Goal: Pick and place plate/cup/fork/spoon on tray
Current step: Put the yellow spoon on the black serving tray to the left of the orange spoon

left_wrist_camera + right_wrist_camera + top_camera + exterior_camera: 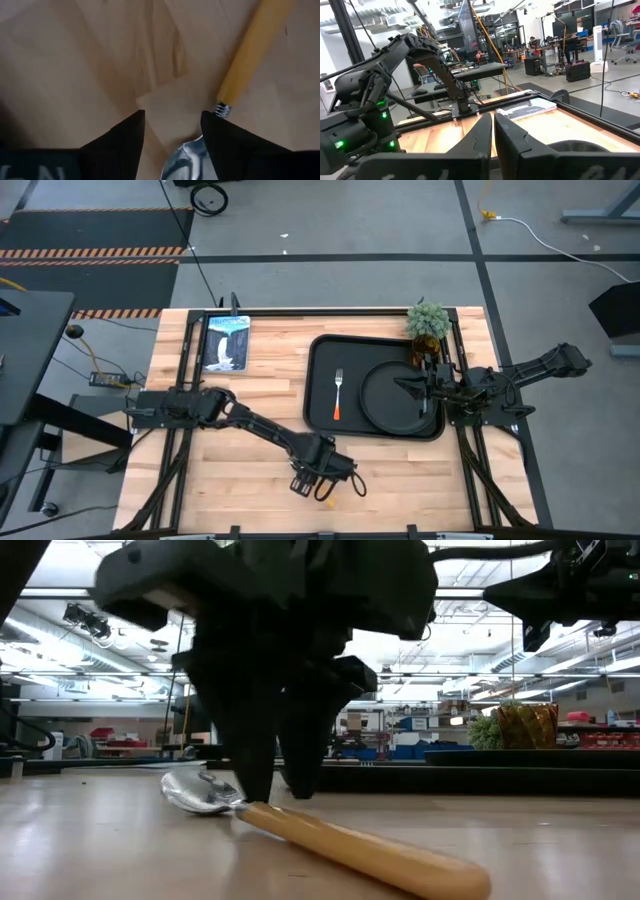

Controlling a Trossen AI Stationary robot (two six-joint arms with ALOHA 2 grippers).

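Left gripper (322,483) positioned over the spoon (330,835) for pickup; fork (338,393) and plate (393,395) sit on the tray (315,420).

The left fingers are spread, tips at the wooden table (240,470), one finger (235,145) touching the spoon neck, probably to straddle it. The right gripper (412,387) hovers above the plate with fingers pressed together, waiting. The cup (527,725) stands at the tray's far edge beside the plant (427,319).

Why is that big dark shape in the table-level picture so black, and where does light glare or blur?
In the low view, the left claw is a backlit silhouette against bright ceiling lights, while the spoon beneath it catches a highlight on its bowl. In the left wrist view, the spoon's bowl mirrors light and looks soft beside the near, dark fingers.
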